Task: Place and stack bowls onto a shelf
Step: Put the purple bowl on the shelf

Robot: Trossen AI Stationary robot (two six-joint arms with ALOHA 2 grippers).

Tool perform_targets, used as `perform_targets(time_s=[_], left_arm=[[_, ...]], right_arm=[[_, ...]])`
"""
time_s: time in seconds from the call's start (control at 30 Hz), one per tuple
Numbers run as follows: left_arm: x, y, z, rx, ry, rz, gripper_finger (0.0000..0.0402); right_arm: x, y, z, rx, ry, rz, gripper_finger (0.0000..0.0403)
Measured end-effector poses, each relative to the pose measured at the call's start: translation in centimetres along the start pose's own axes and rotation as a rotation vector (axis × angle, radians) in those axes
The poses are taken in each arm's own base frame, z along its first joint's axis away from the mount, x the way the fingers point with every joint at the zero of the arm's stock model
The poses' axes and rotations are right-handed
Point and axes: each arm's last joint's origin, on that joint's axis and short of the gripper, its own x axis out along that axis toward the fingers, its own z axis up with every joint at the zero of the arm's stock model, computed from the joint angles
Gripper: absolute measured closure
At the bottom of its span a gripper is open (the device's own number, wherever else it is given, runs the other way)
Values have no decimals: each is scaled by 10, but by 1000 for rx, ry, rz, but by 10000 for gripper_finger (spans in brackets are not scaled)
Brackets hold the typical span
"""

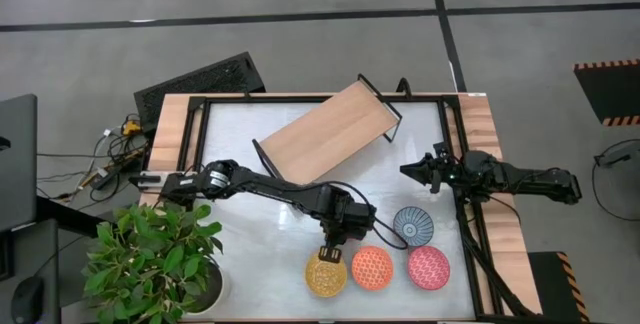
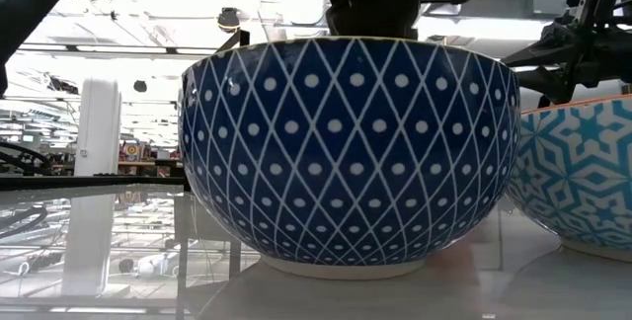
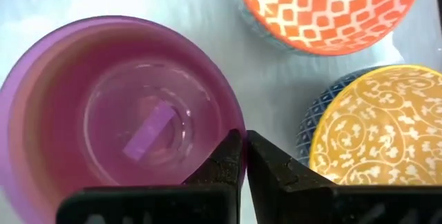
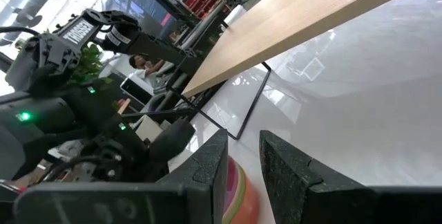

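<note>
My left gripper [image 1: 335, 232] [image 3: 243, 137] hovers over the table's near middle and is shut on a plain purple bowl [image 3: 103, 113], which the arm hides in the high view. Below it on the table sit a yellow patterned bowl [image 1: 326, 275] [image 3: 380, 127] with a dark blue latticed outside [image 2: 351, 142], an orange one [image 1: 372, 267] [image 3: 324, 10], a pink one [image 1: 428, 268] and a blue-white one [image 1: 412, 226]. The light-wood shelf [image 1: 325, 134] [image 4: 311, 16] stands slantwise on its black end frames at the far middle. My right gripper [image 1: 405, 171] [image 4: 242, 141] waits open at the right. My left gripper pinches the purple bowl's rim [image 3: 231, 117], one finger [image 3: 224, 162] inside the bowl and the other outside. The fingers come from above, pointing down. The bowl sits mouth up in the hold. Whether its base is on the table, I cannot tell.
A potted plant [image 1: 150, 264] stands at the table's near left corner. Black rails [image 1: 470, 214] run along the table's sides. A turquoise-white bowl side [image 2: 583, 182] shows right of the dark blue one. Bare white tabletop [image 1: 250, 204] lies between the shelf and the bowls.
</note>
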Motion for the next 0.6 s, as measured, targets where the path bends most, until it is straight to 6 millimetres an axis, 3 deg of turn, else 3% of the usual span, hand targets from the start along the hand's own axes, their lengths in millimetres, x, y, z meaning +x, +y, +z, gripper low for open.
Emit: perform_targets(time_s=[0.6], left_arm=[[-35, 11, 8, 58, -7, 136, 401]], right_arm=[[0, 0, 0, 0, -1, -2, 290]])
